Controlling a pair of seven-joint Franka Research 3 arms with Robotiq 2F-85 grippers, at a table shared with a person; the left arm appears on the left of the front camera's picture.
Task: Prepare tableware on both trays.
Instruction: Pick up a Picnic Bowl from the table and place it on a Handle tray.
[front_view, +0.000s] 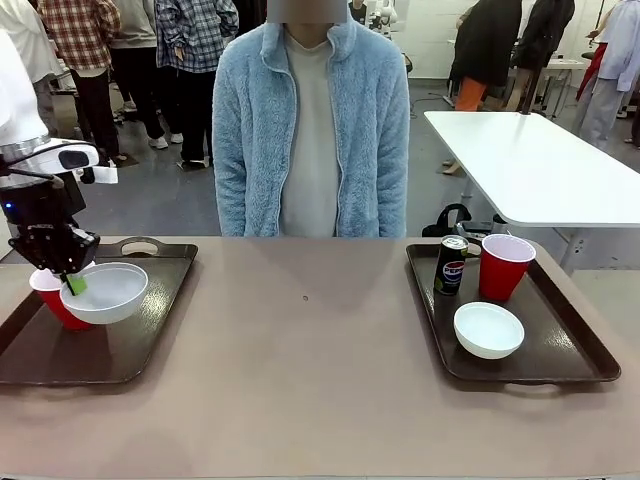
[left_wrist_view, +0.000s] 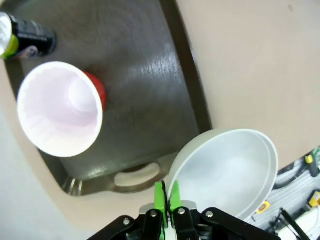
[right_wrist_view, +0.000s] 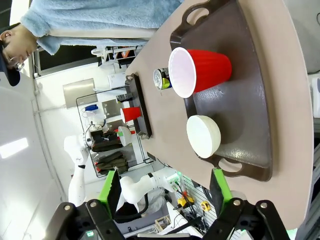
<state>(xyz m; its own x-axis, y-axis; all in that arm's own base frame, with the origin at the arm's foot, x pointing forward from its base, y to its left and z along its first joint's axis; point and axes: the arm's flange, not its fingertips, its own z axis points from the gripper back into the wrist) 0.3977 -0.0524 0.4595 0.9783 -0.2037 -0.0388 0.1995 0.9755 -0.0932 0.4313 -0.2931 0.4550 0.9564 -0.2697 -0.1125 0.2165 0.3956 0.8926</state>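
Observation:
My left gripper (front_view: 72, 283) is shut on the rim of a white bowl (front_view: 108, 292), holding it slightly tilted just above the left tray (front_view: 150, 330). In the left wrist view the green pads (left_wrist_view: 160, 196) pinch the bowl's (left_wrist_view: 230, 167) rim. A red cup (left_wrist_view: 60, 107) and a Pepsi can (left_wrist_view: 27, 39) stand on the tray (left_wrist_view: 145, 75) beyond it. The right tray (front_view: 570, 345) carries a Pepsi can (front_view: 450, 265), a red cup (front_view: 503, 266) and a white bowl (front_view: 488, 329). My right gripper (right_wrist_view: 165, 190) hangs open, off to the side of that tray (right_wrist_view: 255, 100).
A person in a light blue fleece jacket (front_view: 310, 130) stands at the far edge of the table, hands out of sight. The brown tabletop (front_view: 305, 340) stretches bare between the two trays. A white table (front_view: 540, 160) stands behind at the right.

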